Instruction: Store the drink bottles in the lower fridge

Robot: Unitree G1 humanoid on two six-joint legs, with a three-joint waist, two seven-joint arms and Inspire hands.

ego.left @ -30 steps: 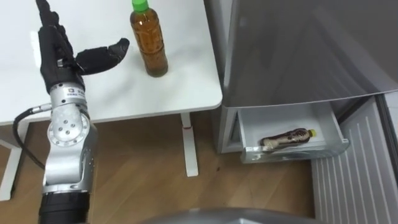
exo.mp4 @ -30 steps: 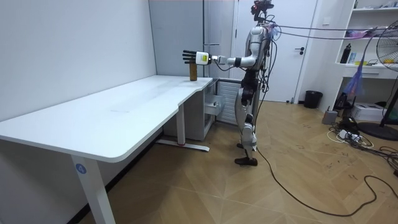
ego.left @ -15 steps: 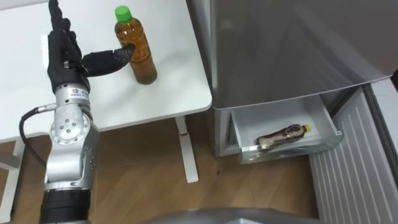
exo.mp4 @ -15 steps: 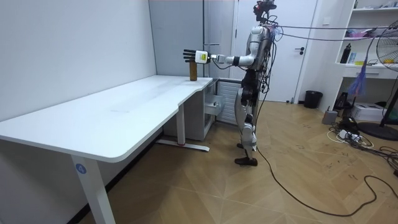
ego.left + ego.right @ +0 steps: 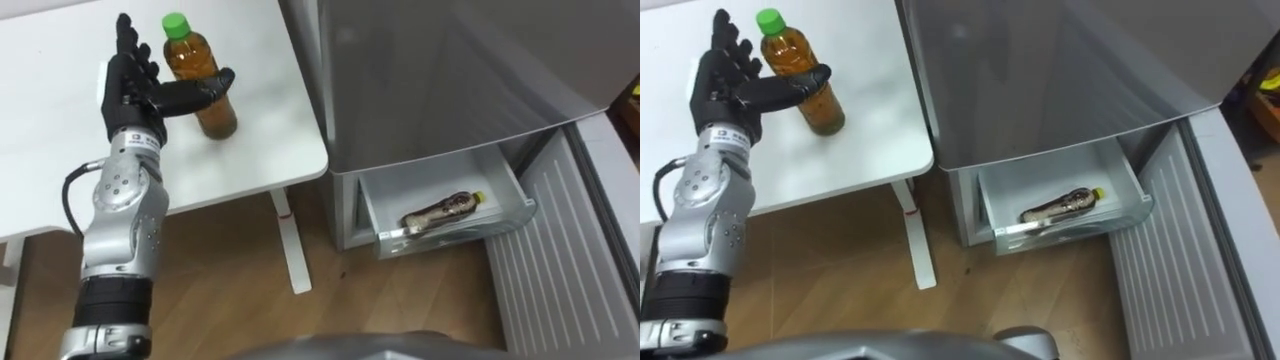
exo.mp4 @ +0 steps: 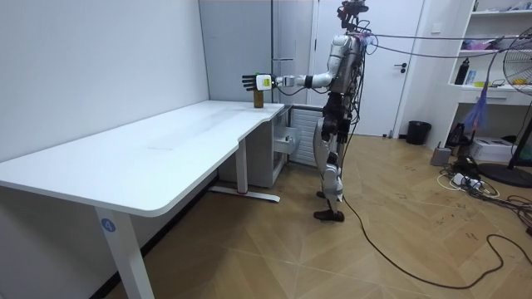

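Reach-to-grasp step. Left hand [image 5: 128, 85] spread wide, fingers upright, thumb across front of tea bottle [image 5: 212, 112]. Bottle upright on table [image 5: 60, 150], just right of palm. Next move: close round bottle, lift, carry to open fridge drawer [image 5: 510, 192], well right of and below hand, where another bottle [image 5: 440, 210] lies.

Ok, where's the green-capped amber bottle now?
The green-capped amber plastic bottle stands on the white table, eye views' upper left, beside the open left robot hand.

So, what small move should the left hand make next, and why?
Probably curl the fingers round the tea bottle. The left hand is open beside it, fingers straight and thumb reaching across its front, so nothing grips it yet. The bottle stands upright on the table, and the fridge drawer is open, with another bottle lying inside.
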